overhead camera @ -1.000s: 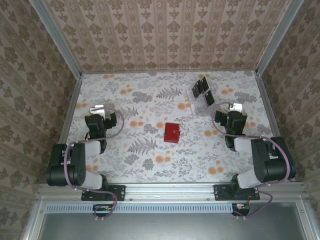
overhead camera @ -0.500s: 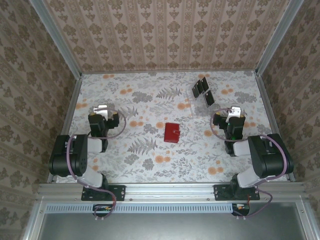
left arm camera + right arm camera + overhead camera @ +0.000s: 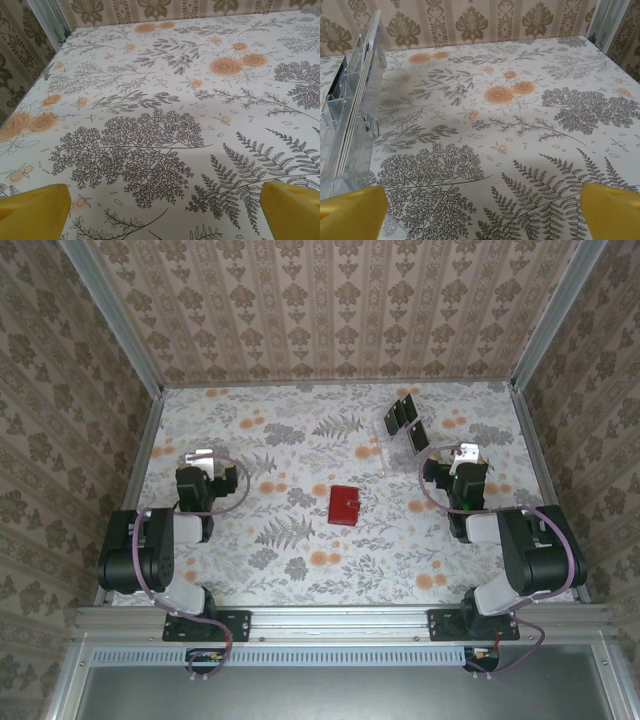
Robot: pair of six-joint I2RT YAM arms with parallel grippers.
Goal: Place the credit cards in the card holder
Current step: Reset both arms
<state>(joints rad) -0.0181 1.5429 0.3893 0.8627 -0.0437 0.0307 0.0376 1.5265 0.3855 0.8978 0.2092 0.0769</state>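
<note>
The card holder (image 3: pixel 343 505), a small red shut case, lies flat at the middle of the table. Four dark credit cards (image 3: pixel 404 416) stand upright in a clear plastic stand (image 3: pixel 389 448) at the back right. My left gripper (image 3: pixel 201 457) hovers over the left side of the table, well left of the holder; its yellow fingertips (image 3: pixel 31 212) are spread wide with only tablecloth between them. My right gripper (image 3: pixel 464 454) sits just right of the stand and is open too, with bare cloth between its fingers (image 3: pixel 611 210). The stand (image 3: pixel 351 120) rises at the left of the right wrist view.
A floral cloth covers the table (image 3: pixel 300 540). Patterned walls and metal frame posts (image 3: pixel 150 430) close it in on three sides. Both arm bases are bolted to the near rail (image 3: pixel 340 625).
Both arms have drawn their elbows back and both grippers have shifted slightly. The right gripper has edged towards the stand. The red holder and the cards have not moved.
</note>
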